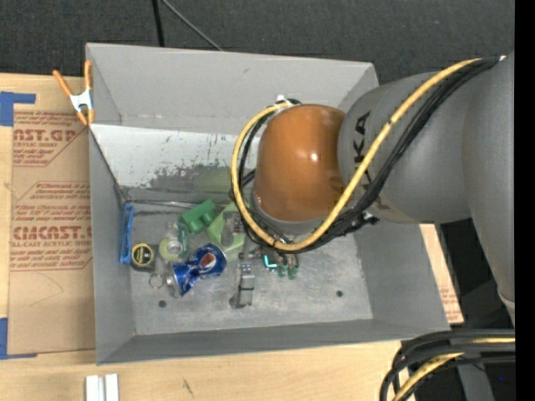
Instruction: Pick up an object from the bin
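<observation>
The crushed blue can [199, 267], with red and white marks on its side, lies on the floor of the bin [322, 295], left of the middle and toward the near wall. The hand [243, 293] stands just to the right of it, low over the bin floor. From this angle it cannot be told whether the two touch. Nothing can be seen held in the hand, and whether it is wide or narrow cannot be told, since the wrist above hides most of it.

Close around the can lies a small heap. A pale green piece [231, 234] lies just behind the can, under the edge of the wrist, and a darker green block [199, 215] lies behind that, toward the back slope. A clear plastic piece [173, 245] lies to the can's left. Farther left is a yellow-and-black round thing [142, 255], and beside it a blue strip [127, 234] lies along the foot of the left wall.

To the right of the hand the bin floor is bare grey metal.

Above the hand sits the rounded orange cover [299, 161] of the wrist, ringed by yellow and black cables [237, 161]. The grey arm [435, 157] reaches in from the right.
</observation>
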`<state>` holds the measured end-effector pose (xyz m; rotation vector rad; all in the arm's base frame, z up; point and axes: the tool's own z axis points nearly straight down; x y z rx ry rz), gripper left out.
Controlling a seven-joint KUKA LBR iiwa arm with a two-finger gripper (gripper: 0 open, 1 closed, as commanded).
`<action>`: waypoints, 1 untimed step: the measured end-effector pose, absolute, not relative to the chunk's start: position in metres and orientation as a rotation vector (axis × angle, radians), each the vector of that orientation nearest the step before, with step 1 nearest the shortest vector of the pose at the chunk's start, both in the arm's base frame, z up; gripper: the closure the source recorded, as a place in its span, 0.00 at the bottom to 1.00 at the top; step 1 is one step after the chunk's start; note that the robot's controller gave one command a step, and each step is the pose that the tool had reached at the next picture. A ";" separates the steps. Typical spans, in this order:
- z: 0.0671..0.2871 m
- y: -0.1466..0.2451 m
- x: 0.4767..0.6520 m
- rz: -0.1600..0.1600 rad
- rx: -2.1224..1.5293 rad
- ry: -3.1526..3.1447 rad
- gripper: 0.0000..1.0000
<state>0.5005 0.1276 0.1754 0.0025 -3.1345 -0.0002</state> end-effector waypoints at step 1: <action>0.068 0.151 0.568 -0.002 -0.021 -3.141 0.00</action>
